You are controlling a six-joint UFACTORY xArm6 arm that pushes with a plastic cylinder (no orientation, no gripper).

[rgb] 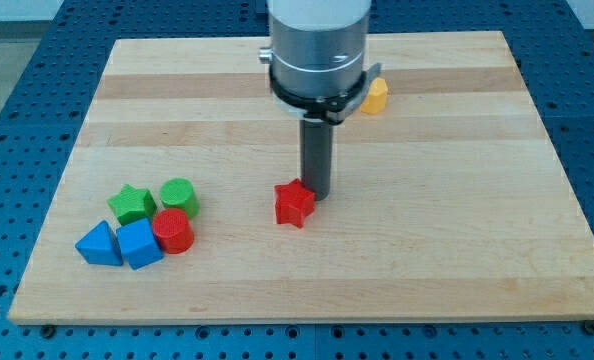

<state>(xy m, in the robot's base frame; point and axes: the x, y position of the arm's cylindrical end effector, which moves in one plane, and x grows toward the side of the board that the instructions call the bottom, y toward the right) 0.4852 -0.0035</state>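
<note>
My tip (317, 193) rests on the wooden board (427, 250) near its middle, right against the upper right side of a red star block (294, 204). A yellow block (375, 96) lies toward the view's top, just right of the arm's grey body, which partly hides it. At the view's lower left sits a tight cluster: a green star (130, 203), a green cylinder (178, 194), a red cylinder (174, 231), a blue cube-like block (139, 244) and a blue triangular block (98, 244).
The board lies on a blue perforated table (17, 110). The arm's grey cylindrical body (317, 45) hangs over the board's upper middle.
</note>
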